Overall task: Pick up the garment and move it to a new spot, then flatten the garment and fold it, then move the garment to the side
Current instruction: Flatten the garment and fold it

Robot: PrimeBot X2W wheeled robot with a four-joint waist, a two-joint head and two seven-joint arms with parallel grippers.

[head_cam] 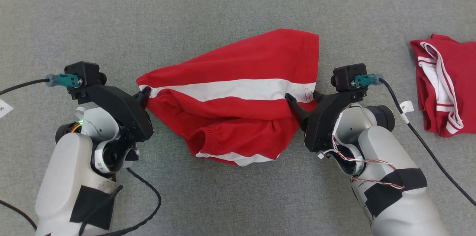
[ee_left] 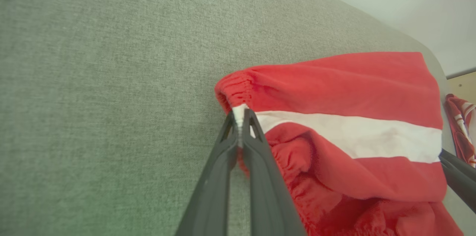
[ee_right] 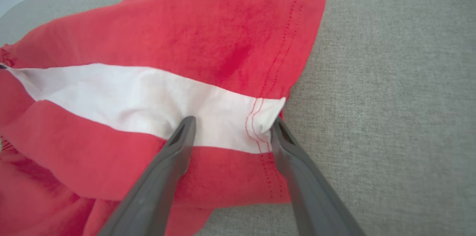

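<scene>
The garment (head_cam: 241,65) lay bunched mid-table (head_cam: 223,5), the left gripper (head_cam: 145,93) clamped on its left edge, the right gripper (head_cam: 302,95) gaping astride its right hem, so closing short could miss the cloth.

The left claw (head_cam: 145,93) was clamped tight, fingers pressed together on the garment (head_cam: 241,57)! The right claw (head_cam: 302,95) gaped wide, tips facing the left claw. The left forearm (head_cam: 70,176) and right forearm (head_cam: 394,191) sat behind their claws.
</scene>
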